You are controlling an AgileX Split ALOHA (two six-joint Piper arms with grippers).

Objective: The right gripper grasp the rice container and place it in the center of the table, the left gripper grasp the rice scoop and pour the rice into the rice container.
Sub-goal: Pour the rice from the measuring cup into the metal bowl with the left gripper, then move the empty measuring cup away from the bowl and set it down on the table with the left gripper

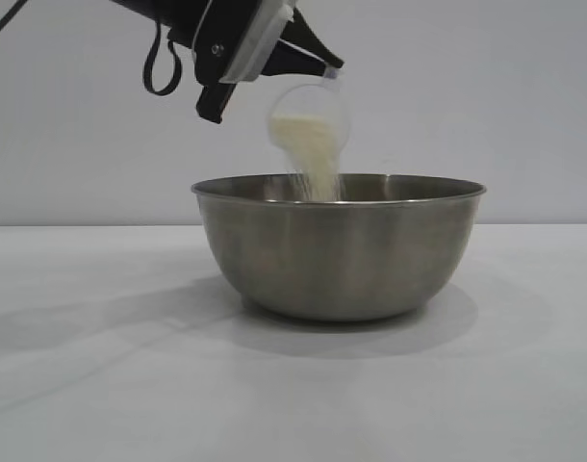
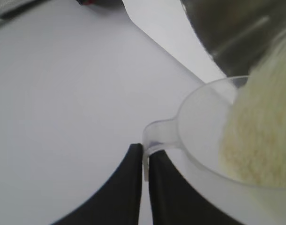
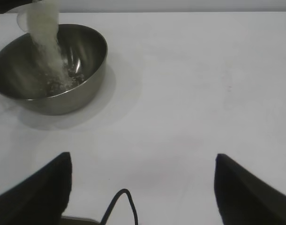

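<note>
The rice container (image 1: 339, 245), a wide steel bowl, stands on the white table (image 1: 101, 385). Above its rim my left gripper (image 1: 318, 60) is shut on the handle of the rice scoop (image 1: 311, 114), which is tipped over. Rice (image 1: 315, 164) streams down from the scoop into the bowl. In the left wrist view the fingers (image 2: 129, 187) pinch the thin handle tab of the translucent rice scoop (image 2: 199, 126), with rice (image 2: 260, 140) heaped at its lip. From the right wrist view, the rice container (image 3: 51, 70) takes falling rice (image 3: 49, 42), and my right gripper (image 3: 143, 161) hangs open over bare table, well away.
A black cable (image 3: 119, 206) loops below the right gripper. The table (image 3: 204, 93) stretches white and bare beside the bowl. A plain grey wall (image 1: 505, 96) closes the back.
</note>
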